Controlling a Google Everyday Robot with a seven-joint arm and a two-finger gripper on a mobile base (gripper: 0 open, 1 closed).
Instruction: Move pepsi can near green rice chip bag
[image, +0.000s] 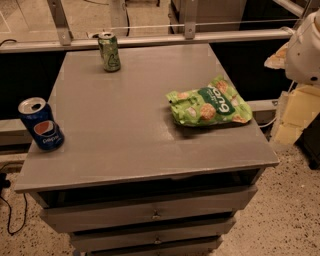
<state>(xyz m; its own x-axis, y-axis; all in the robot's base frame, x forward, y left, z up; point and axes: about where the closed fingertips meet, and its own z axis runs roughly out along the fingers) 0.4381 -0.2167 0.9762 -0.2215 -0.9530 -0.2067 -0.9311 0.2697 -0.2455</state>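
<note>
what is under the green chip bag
The chip bag lies flat on the grey table. The patch beneath it is covered, so anything there is hidden. The claw is in view, open, below a white robot part at the right edge.

At centre, a grey flat-topped cabinet (135, 125) with a dull matte top. Down at 6 o'clock, three stacked drawers (150, 207), small central knobs on the upper two. Along 12 o'clock, a pale horizontal rail (240, 36) just behind the far edge, upright metal posts (61, 22) rising from it, light flooring beyond. Under the rail at 9 and 2 o'clock, deep black shadow. At 4 to 5 o'clock, speckled floor (290, 220). At 3 o'clock, pale yellow finger pads near the cabinet. At 8 o'clock, a thin black cable (9, 215) looping over the floor. Warm, dim, yellowish light throughout.
</note>
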